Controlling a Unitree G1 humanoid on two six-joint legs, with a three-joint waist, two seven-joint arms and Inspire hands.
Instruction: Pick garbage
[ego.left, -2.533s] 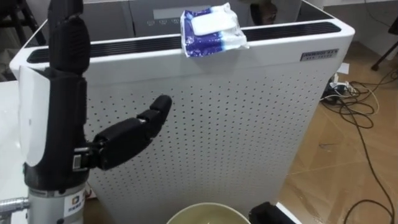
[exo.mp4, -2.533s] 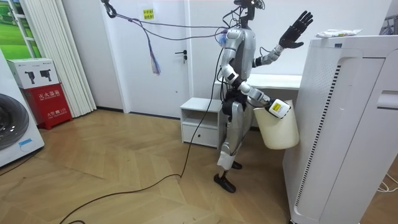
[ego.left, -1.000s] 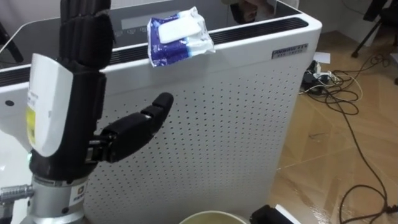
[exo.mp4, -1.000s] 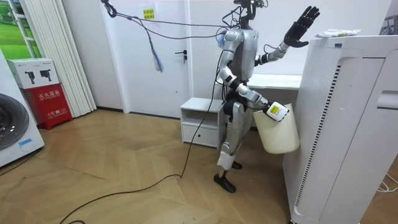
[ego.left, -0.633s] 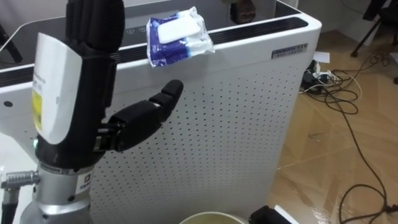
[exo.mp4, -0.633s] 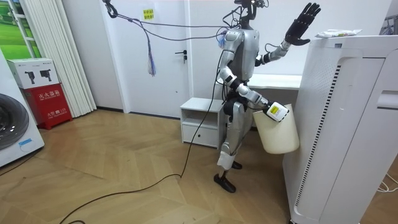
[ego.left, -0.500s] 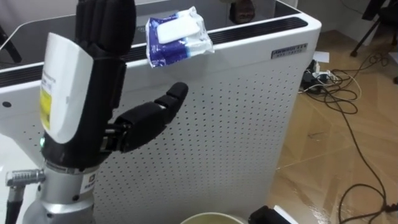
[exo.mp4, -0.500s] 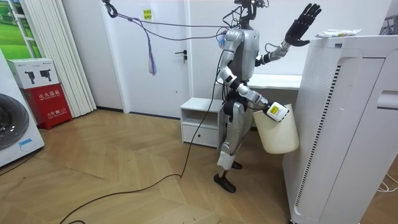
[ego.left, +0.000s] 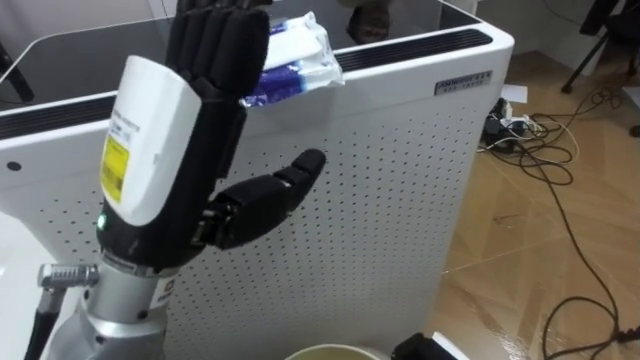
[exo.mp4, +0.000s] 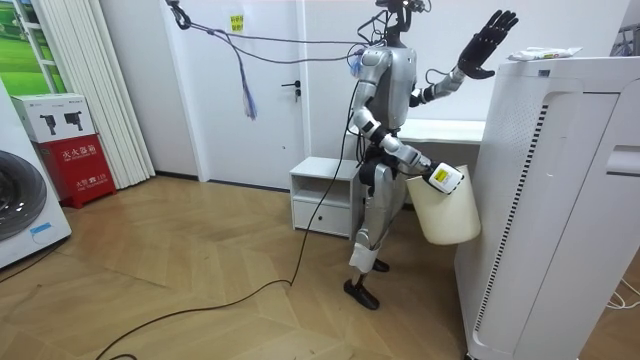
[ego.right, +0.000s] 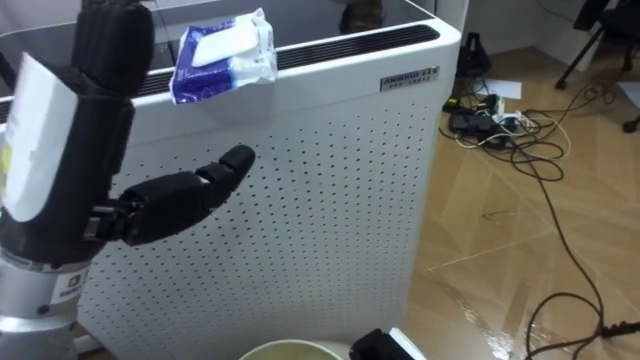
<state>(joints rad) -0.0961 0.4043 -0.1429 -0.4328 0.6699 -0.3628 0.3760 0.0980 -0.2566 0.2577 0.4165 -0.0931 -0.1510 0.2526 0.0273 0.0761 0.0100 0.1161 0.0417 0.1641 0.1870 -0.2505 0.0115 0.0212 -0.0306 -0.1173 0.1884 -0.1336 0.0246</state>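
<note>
The left hand (ego.left: 170, 150) is hovering raised, fingers straight and holding nothing. The wipes packet (ego.right: 222, 55) is lying near, beyond its fingertips, atop the white appliance (ego.left: 400, 170) behind it.

Body is silver-grey with black joints and dark feet, and a dark cable trails off it across the floor. The left hand (ego.left: 165, 170) has black segmented fingers and thumb, a white back shell with a yellow label and a small green light, and a silver cylindrical wrist. The right hand (exo.mp4: 447, 178) has the same white shell and yellow label.
</note>
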